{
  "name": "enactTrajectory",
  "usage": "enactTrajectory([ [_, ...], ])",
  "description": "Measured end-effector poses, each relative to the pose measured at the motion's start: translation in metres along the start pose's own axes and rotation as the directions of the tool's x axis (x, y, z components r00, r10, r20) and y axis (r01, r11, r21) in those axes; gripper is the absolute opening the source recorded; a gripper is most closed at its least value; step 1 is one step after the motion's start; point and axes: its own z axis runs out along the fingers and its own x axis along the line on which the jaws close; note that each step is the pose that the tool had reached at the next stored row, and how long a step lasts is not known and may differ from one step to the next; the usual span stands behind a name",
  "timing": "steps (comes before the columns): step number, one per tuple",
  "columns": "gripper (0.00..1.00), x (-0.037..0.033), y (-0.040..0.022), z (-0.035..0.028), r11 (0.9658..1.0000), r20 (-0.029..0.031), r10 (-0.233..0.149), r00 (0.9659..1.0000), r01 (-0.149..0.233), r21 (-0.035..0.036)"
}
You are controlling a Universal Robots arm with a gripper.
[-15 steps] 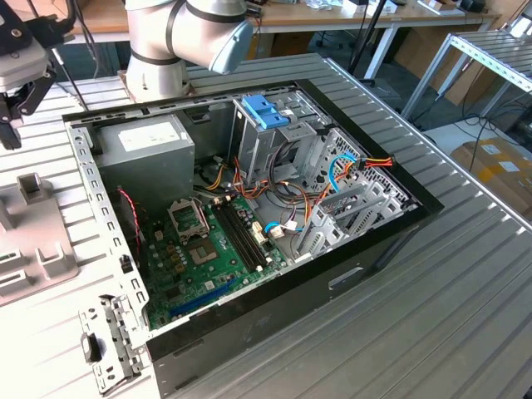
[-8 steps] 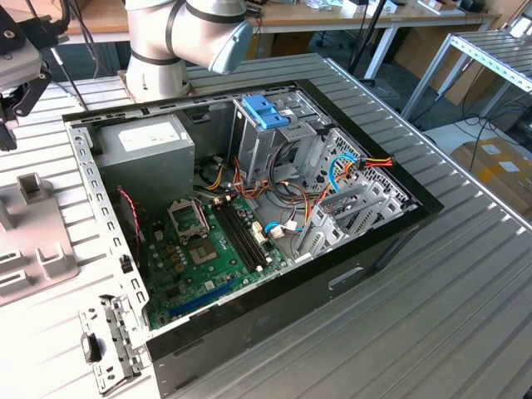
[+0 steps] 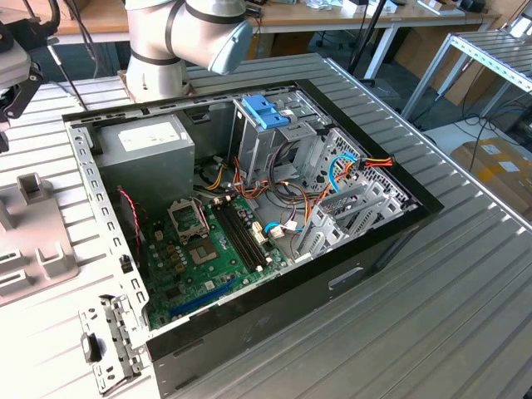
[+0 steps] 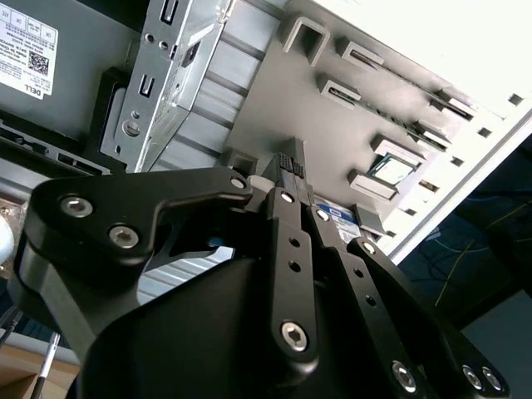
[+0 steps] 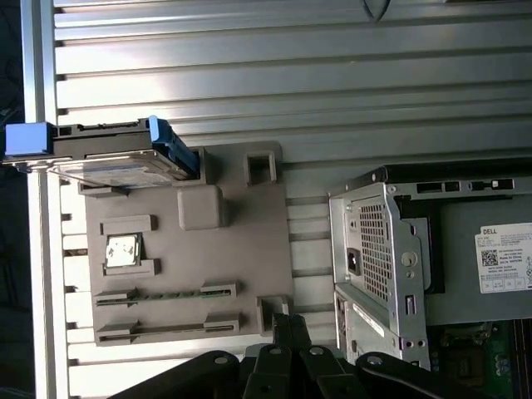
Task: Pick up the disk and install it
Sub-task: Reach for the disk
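Fingers [image 4: 288, 166] of the gripper [image 5: 287, 322]: pressed together at the tips in both wrist views, with nothing pinched between them. They hang over one edge of the grey fixture plate [image 5: 249, 224] and appear clear of it.

Disk [image 5: 112, 158]: stands on edge in a holder at a far corner of that plate. It reads as a dark slab with blue trim, its silver face partly showing. A processor chip [image 5: 123, 251] sits in its own recess just beside it. The disk is well apart from the fingers, with no contact.

Layout, exterior view: the fixture plate [image 3: 41, 224] lies at nine o'clock of the open computer case [image 3: 332, 283], both on the ribbed metal surface [image 3: 416, 332]. The arm [image 3: 183, 41] rises at twelve o'clock of the case. Inside the case, the drive cage [image 3: 253, 145] with its light-blue latch [image 3: 264, 112] sits toward twelve o'clock, and the power supply [image 3: 154, 141] toward ten o'clock.

Progress, as judged: nothing of the task is complete. The disk has not been grasped or lifted from its holder, and it is nowhere near the case. Both the pick and the installation remain outstanding.
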Motion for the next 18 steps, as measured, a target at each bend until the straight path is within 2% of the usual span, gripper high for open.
enactTrajectory([
  [2, 0.11, 0.0024, 0.0003, 0.0003, 1.0000, 0.0000, 0.000, 1.0000, 0.000, 0.0000],
  [7, 0.11, 0.0177, 0.0081, 0.0021, 1.0000, 0.0000, 0.000, 1.0000, 0.000, 0.0000],
  [18, 0.11, 0.0284, 0.0122, 0.0034, 1.0000, 0.0000, 0.000, 1.0000, 0.000, 0.0000],
])
